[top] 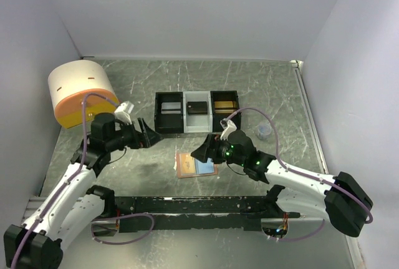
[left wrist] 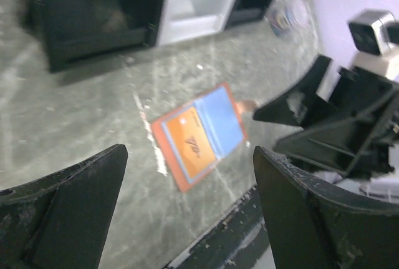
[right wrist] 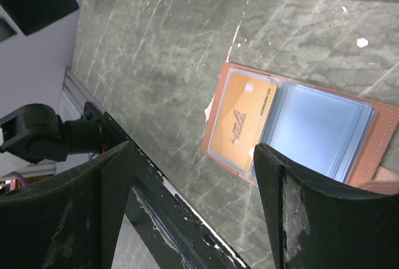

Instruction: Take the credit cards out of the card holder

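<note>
You had the holder [top: 196, 164] lying open and flat on the surface, near the middle of the near edge, just in front of the tray [top: 184, 112]. Spread that way, its blue pockets faced up, so a card could be slid out sideways rather than dug for. One orange card [right wrist: 242, 119] sat in the pocket on the holder's left half. The right half looked empty, though I cannot be sure. Your right end effector [top: 201, 151] hung released, jaws wide, close by the holder's far right corner. Whether it touched I cannot tell. I judge it was placed there to pin that flap or to come in on the card. Your left end effector [top: 145, 134] was likewise released and grasping nothing, held well apart toward the left edge, by the tray's left end, probably to stay clear until needed
</note>
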